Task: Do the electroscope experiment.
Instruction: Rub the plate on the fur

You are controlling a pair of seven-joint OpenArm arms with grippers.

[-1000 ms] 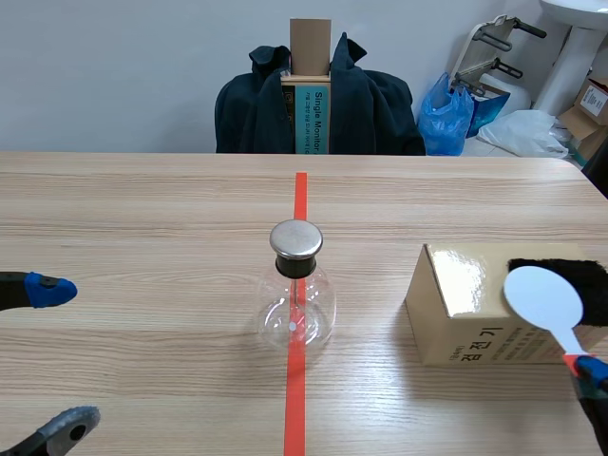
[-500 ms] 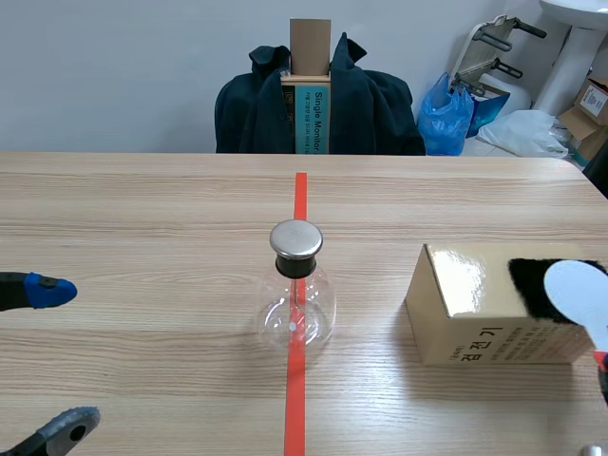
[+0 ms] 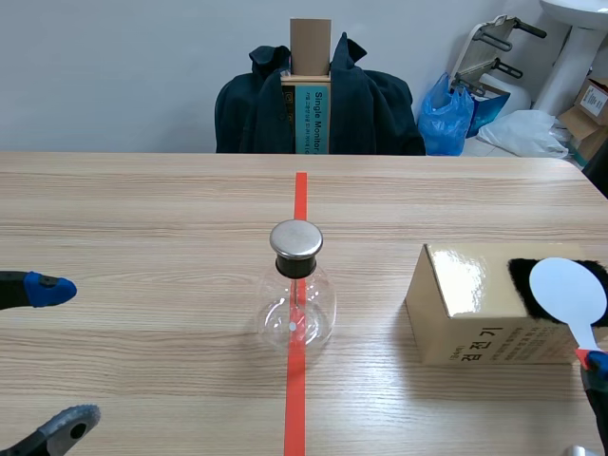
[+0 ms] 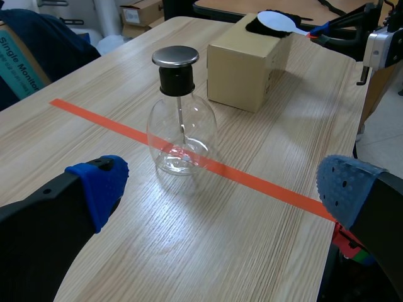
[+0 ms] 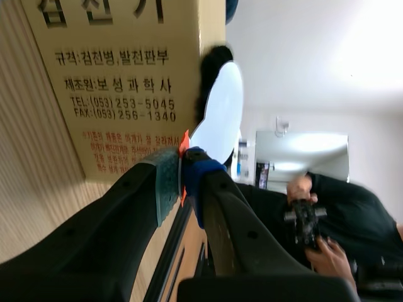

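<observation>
The electroscope (image 3: 299, 283), a clear glass flask with a metal cap, stands on the red tape line mid-table; it also shows ahead of my left gripper (image 4: 223, 189). That gripper (image 3: 49, 359) is open and empty near the left table edge. A gold cardboard box (image 3: 470, 306) sits at the right with a black furry cloth (image 3: 528, 283) on top. My right gripper (image 3: 591, 361) is shut on the red handle of a white round paddle (image 3: 567, 292), whose disc lies over the cloth. The right wrist view shows the paddle (image 5: 220, 113) clamped in that gripper (image 5: 182, 171) beside the box (image 5: 119, 82).
A chair draped with a dark jacket (image 3: 318, 100) stands beyond the far table edge. Bags and boxes (image 3: 513, 119) lie on the floor at the back right. A person (image 5: 334, 214) appears behind my right gripper in the right wrist view.
The white paddle slid to the right across the black cloth, then came back slightly left. The left arm and the flask stayed still.
</observation>
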